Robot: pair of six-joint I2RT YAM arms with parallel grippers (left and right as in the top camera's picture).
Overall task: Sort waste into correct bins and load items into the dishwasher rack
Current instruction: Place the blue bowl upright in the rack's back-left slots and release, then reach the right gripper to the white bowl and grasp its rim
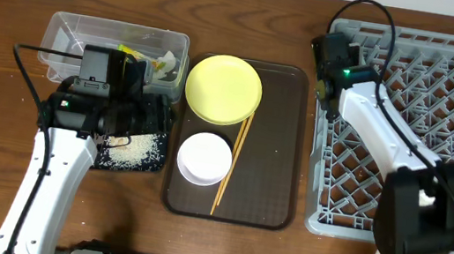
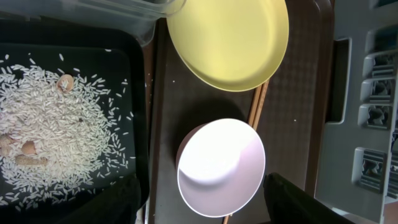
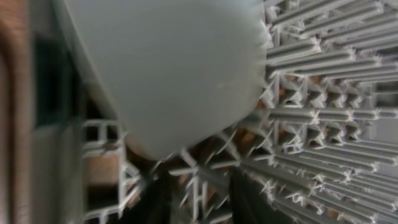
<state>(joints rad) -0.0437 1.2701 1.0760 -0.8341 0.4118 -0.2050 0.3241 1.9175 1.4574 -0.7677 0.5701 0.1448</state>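
Note:
The round yellow plate [image 1: 223, 89], the white bowl [image 1: 204, 158] and the two wooden chopsticks [image 1: 231, 165] lie on the dark brown serving tray [image 1: 277, 152]. The clear tub [image 1: 71, 34] holds the yellow-green wrapper [image 1: 144, 55]. The black tray [image 1: 158, 113] holds loose rice [image 1: 130, 151]. My left gripper [image 1: 144, 98] is open over the edge between black tray and brown tray; in its wrist view the fingers [image 2: 202, 186] straddle the white bowl [image 2: 221, 168] from above. My right gripper [image 1: 335, 67] is at the grey rack's [image 1: 440, 130] far-left part, open [image 3: 208, 199], with a pale blue-grey cup [image 3: 168, 68] just ahead of it on the lattice.
In the left wrist view the rice [image 2: 56, 137] has a few brown scraps in it, and the plate [image 2: 230, 40] and chopsticks [image 2: 256, 106] lie beyond the bowl. The rack [image 2: 367, 93] borders the brown tray [image 2: 298, 93]. The small cup is in the right wrist view.

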